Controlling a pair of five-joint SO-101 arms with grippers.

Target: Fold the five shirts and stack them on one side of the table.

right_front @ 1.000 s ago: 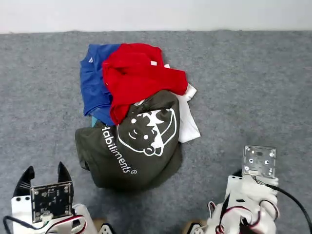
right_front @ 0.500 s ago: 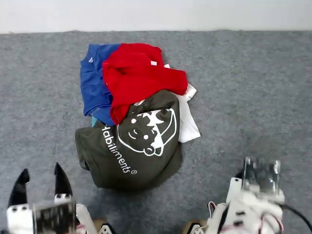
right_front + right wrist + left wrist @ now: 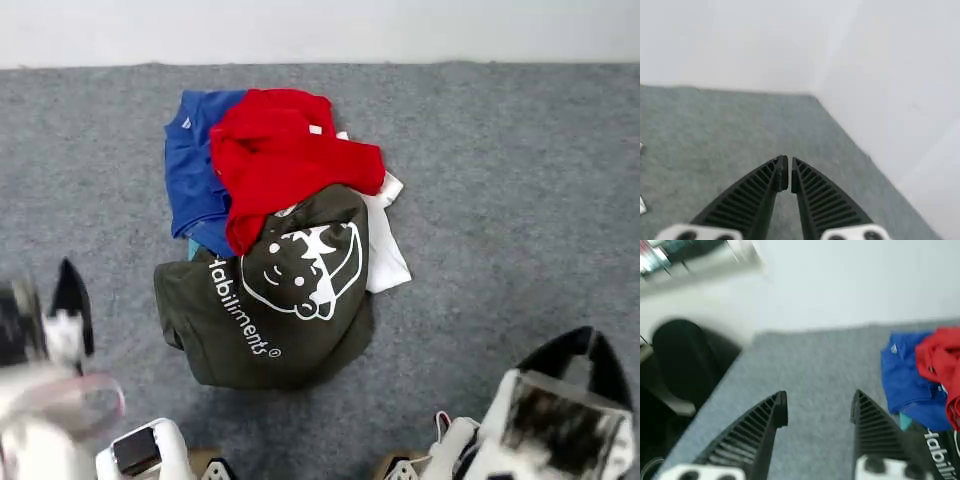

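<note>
A heap of shirts lies mid-table: a red shirt (image 3: 285,160) on top at the back, a blue shirt (image 3: 193,175) to its left, a dark olive shirt (image 3: 285,300) with a white print in front, and a white shirt (image 3: 387,250) poking out on the right. My left gripper (image 3: 42,300) hovers open at the near left, clear of the heap; its wrist view shows the open fingers (image 3: 765,427), the blue shirt (image 3: 907,382) and the red shirt (image 3: 940,357) beyond. My right gripper (image 3: 588,342) is shut and empty at the near right, fingertips together (image 3: 788,171).
Grey carpet-like table (image 3: 500,180) has free room on both sides of the heap. A white wall (image 3: 320,30) runs along the far edge. A teal scrap (image 3: 192,248) peeks from under the blue shirt. The table's right corner (image 3: 812,95) meets white walls.
Both arms have moved and blur: both rose, the right one more than the left. The shirts have not moved.
</note>
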